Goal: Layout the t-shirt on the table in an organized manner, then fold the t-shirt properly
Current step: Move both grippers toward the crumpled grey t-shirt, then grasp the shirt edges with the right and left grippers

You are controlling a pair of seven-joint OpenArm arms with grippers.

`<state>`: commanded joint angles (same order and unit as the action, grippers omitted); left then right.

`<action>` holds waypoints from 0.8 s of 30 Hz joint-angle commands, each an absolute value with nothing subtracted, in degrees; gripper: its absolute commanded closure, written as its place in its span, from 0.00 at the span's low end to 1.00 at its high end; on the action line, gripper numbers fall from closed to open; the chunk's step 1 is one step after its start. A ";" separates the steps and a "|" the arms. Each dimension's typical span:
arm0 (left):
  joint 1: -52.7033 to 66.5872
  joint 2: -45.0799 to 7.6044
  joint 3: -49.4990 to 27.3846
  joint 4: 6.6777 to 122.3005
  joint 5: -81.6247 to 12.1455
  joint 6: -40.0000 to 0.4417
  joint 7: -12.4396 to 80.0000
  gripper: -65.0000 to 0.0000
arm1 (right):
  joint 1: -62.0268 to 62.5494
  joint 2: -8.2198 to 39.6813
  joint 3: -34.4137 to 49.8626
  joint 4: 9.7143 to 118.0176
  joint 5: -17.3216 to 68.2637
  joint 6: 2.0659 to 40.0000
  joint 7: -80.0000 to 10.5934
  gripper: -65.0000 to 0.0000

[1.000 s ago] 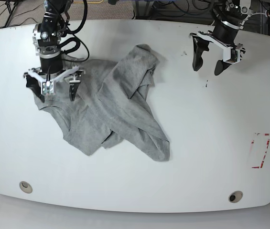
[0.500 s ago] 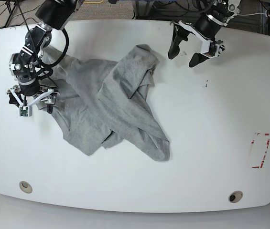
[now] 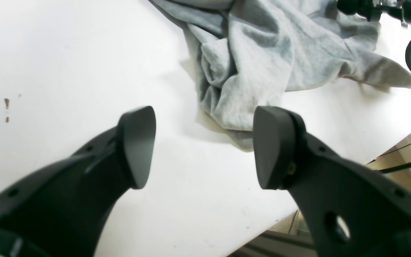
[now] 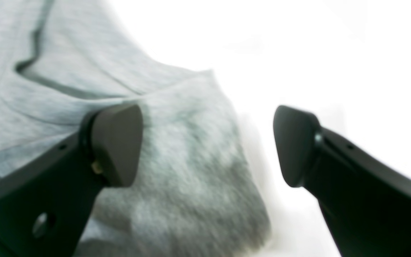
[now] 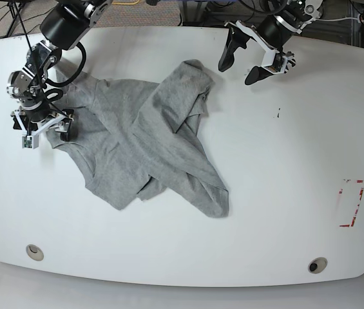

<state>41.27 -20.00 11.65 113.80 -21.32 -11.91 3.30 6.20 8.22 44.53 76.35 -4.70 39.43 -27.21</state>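
The grey t-shirt [image 5: 149, 141] lies crumpled and folded over itself on the left half of the white table [image 5: 285, 180], no lettering showing. My right gripper [image 5: 44, 134] hovers open at the shirt's left edge. In the right wrist view, the right gripper [image 4: 205, 142] straddles a blurred corner of the t-shirt [image 4: 177, 171], with nothing gripped. My left gripper [image 5: 239, 64] is open near the table's far edge, just right of the shirt's top fold. In the left wrist view, the left gripper [image 3: 205, 146] stands empty in front of the bunched t-shirt [image 3: 262, 53].
Two grommet holes [image 5: 34, 252] [image 5: 317, 265] sit near the front edge. A red-and-white tape mark [image 5: 351, 203] lies at the right, black specks [image 5: 278, 114] right of centre. Cables run behind the far edge. The table edge [image 3: 334, 200] is close to my left gripper.
The right gripper moved from over the shirt out to its left edge. The left gripper travelled left along the far edge toward the shirt's top fold. Both stayed open; the shirt has not moved.
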 joint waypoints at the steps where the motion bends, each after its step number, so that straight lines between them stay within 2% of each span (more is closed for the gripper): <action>1: 41.27 -20.00 11.65 113.80 -21.32 -11.91 3.30 0.41 | 6.20 8.22 44.53 76.00 -4.70 39.60 -27.21 0.16; 8: 41.19 -20.00 11.47 113.80 -21.32 -11.91 3.30 0.41 | 6.29 8.13 44.70 71.87 -4.44 39.87 -27.03 0.16; 11: 41.19 -20.00 11.47 113.80 -21.32 -11.91 3.30 0.41 | 6.29 8.22 44.70 70.20 -1.98 39.87 -26.51 0.23; 13: 41.19 -19.82 11.47 113.80 -21.32 -11.91 3.30 0.41 | 5.93 8.22 44.53 70.20 -1.10 39.87 -25.98 0.36; 14: 41.19 -19.82 11.56 113.80 -21.32 -11.91 3.30 0.41 | 5.76 8.22 44.44 70.20 -1.10 39.87 -25.98 0.39; 18: 41.10 -19.65 11.65 113.71 -21.58 -11.82 3.47 0.40 | 5.49 8.22 44.26 70.29 -1.10 39.87 -25.98 0.73; 21: 40.22 -19.65 12.09 113.63 -21.67 -11.82 3.65 0.40 | 5.41 8.13 44.18 70.29 -1.10 39.87 -25.98 0.92; 22: 39.87 -19.65 12.62 113.54 -21.67 -11.74 3.65 0.40 | 5.41 8.04 44.18 70.29 -1.10 39.87 -25.98 0.97; 24: 39.08 -19.65 13.49 113.36 -21.67 -11.65 3.65 0.40 | 5.41 8.04 43.74 70.29 -1.45 39.87 -26.07 1.00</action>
